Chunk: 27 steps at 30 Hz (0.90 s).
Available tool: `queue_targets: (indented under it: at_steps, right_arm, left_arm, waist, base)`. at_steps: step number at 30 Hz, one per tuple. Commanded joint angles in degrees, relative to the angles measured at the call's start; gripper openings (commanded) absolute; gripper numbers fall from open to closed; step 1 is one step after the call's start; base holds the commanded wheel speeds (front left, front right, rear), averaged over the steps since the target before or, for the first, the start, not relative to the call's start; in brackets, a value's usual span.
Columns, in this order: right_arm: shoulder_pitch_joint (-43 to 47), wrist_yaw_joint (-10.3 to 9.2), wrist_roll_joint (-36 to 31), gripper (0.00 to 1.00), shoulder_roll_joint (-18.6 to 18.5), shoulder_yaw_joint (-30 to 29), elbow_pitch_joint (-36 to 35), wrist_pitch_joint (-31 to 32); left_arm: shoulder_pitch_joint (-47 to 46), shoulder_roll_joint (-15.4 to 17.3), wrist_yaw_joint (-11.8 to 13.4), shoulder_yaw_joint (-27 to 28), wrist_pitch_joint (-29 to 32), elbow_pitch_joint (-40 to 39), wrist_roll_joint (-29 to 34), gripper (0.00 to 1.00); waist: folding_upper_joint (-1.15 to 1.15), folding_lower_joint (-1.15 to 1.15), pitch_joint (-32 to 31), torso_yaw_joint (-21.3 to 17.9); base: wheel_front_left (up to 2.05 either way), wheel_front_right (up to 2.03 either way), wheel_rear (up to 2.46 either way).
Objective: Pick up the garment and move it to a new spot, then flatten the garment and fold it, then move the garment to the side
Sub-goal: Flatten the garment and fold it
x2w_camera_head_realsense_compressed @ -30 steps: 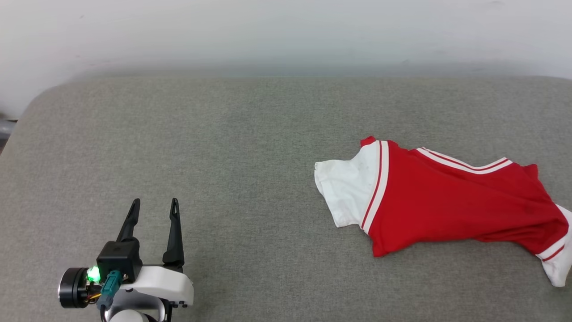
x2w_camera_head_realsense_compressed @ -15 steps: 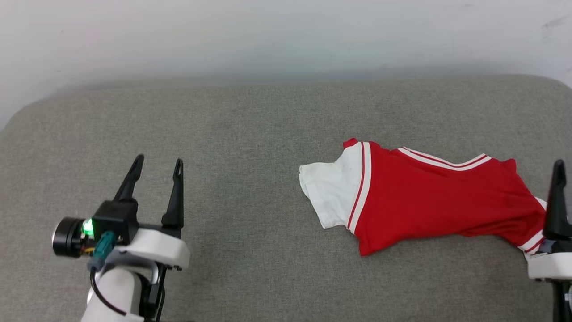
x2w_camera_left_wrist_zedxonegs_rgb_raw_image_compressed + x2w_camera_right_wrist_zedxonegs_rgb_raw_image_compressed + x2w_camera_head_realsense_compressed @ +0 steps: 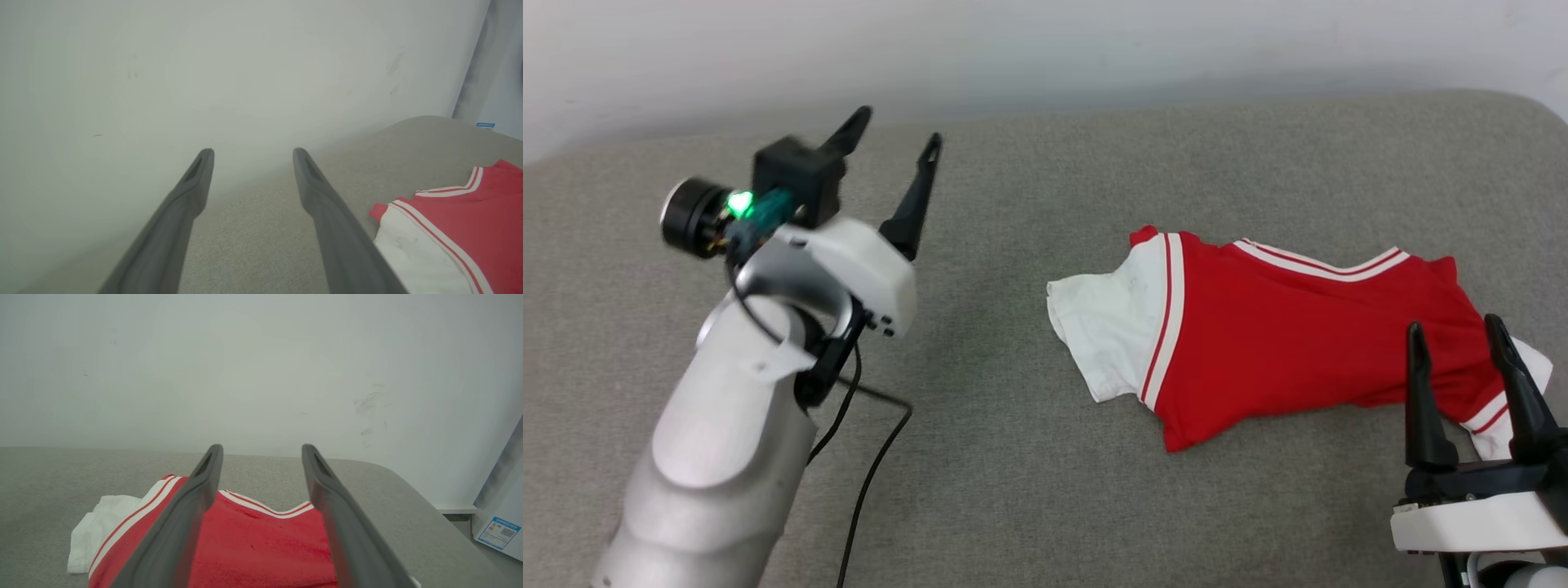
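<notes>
The garment (image 3: 1298,327), a red T-shirt with white sleeves and striped trim, lies crumpled on the grey cushioned surface (image 3: 1013,457) at centre right. No lettering shows on it. My left gripper (image 3: 894,132) is open and raised over the far left of the surface, well to the left of the garment's white sleeve. In the left wrist view that gripper (image 3: 251,152) points at the white wall, with the garment (image 3: 461,232) at its lower right. My right gripper (image 3: 1454,331) is open at the lower right, its fingertips over the garment's near right end. The right wrist view has that gripper (image 3: 261,448) above the red cloth (image 3: 261,551).
A white wall (image 3: 1045,49) runs along the far edge of the grey surface. A black cable (image 3: 866,482) hangs from my left arm over the surface. A pale box with a blue label (image 3: 496,533) stands beyond the surface's right end.
My left arm has lifted and reached farther from me, toward the wall. My right gripper has come into view and moved over the garment's right end. The head camera has shifted.
</notes>
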Motion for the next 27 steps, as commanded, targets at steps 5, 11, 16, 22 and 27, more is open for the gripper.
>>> queue_targets:
  at_steps: [5, 11, 16, 22, 27]
  right_arm:
    - [-0.69, -0.06, 0.04, 1.00, 0.24, 0.94, 0.15, -0.12]
    - [-2.18, -0.06, -0.01, 1.00, 0.27, 1.92, 0.76, -0.12]
    - [-3.62, -0.06, -0.14, 1.00, 0.27, 2.54, 1.28, -0.12]
    - [-5.37, -0.06, 0.41, 1.00, 0.27, 3.24, 1.66, -0.12]
    - [-7.06, -0.06, 0.79, 1.00, 0.27, 3.91, 1.96, -0.12]
  left_arm:
    - [-8.59, 2.95, -0.06, -9.52, 8.72, 2.71, -8.09, 1.00]
    - [-17.63, 5.93, -0.08, -21.69, 23.75, 6.14, -16.57, 1.00]
    - [-23.35, 7.13, -0.07, -30.32, 33.22, 7.46, -24.85, 1.00]
    - [-28.82, 8.37, -0.09, -39.38, 37.60, 9.45, -30.05, 1.00]
    - [-31.89, 8.65, -0.09, -45.69, 39.01, 11.16, -33.20, 1.00]
  waist:
    - [0.00, 0.00, 2.89, -2.02]
    - [0.00, 0.00, 5.67, -3.82]
    - [0.00, 0.00, 8.21, -5.03]
    - [0.00, 0.00, 11.53, -6.51]
    - [0.00, 0.00, 14.26, -7.47]
  base:
    - [0.00, 0.00, 0.00]
    - [0.00, 0.00, 0.00]
    - [0.00, 0.00, 0.00]
    - [0.00, 0.00, 0.00]
    - [0.00, 0.00, 0.00]
